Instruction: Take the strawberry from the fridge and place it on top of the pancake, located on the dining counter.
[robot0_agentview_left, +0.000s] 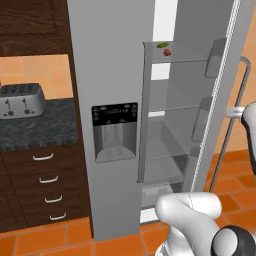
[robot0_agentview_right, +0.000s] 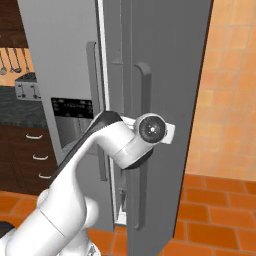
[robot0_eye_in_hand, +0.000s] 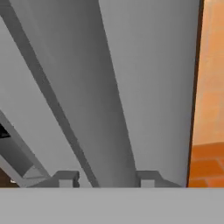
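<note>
From the left base view, a toaster (robot0_agentview_left: 20, 100) sits on the black counter (robot0_agentview_left: 37, 127) left of the fridge (robot0_agentview_left: 107, 75). The fridge's right door stands open, and the strawberry (robot0_agentview_left: 167, 51) lies at the front left of the top shelf (robot0_agentview_left: 185, 60), just beside a small green leafy item (robot0_agentview_left: 162, 45). The right base view hides the shelves behind the door's outer face. In the hand view the gripper (robot0_eye_in_hand: 107, 178) straddles the door handle (robot0_eye_in_hand: 94, 87), fingertips (robot0_eye_in_hand: 65, 178) apart on either side; whether they press it, I cannot tell.

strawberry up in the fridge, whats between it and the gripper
In the left base view, the open fridge door stands between the strawberry on its top shelf and the arm outside; in the hand view, the gripper straddles the door's handle.
</note>
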